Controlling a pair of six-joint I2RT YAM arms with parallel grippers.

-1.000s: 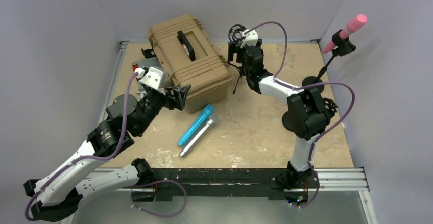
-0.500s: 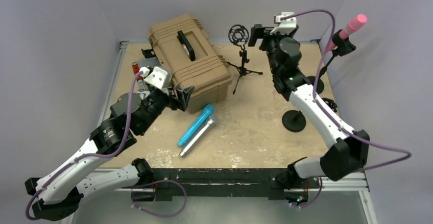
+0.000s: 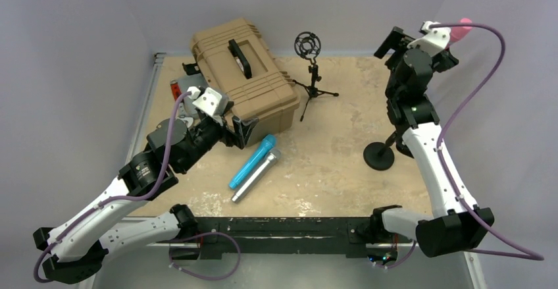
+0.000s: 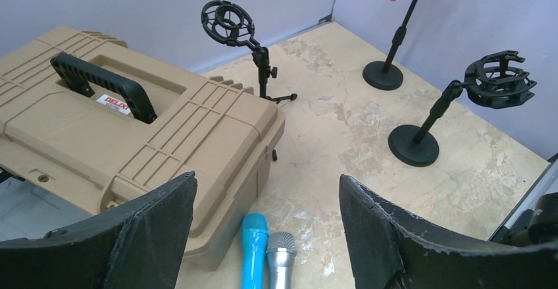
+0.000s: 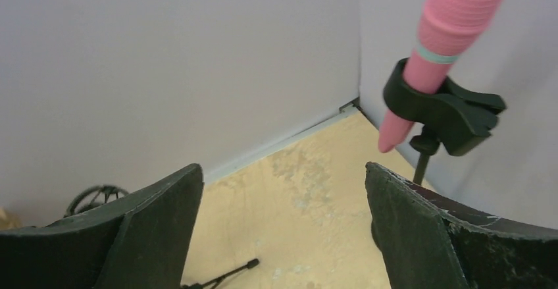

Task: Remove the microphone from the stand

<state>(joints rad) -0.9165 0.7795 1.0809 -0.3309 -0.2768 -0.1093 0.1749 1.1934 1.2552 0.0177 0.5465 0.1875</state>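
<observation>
Grey wall (image 5: 164,58) behind pink microphone (image 5: 437,49)

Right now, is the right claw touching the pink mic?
Apart. Right wrist view: the right claw is open and empty. The pink microphone sits in its clip beyond one finger, with a gap visible between them.

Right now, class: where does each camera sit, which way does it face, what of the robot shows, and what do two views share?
Top external: above and behind the bases, looking down at the table; both arms show.
Left wrist: on the left arm, facing across the tan case toward the tripod stand; open left gripper shows.
Right wrist: raised high, facing the back corner and pink microphone; open right gripper shows.
Shared: both wrist views show the pink microphone.
</observation>
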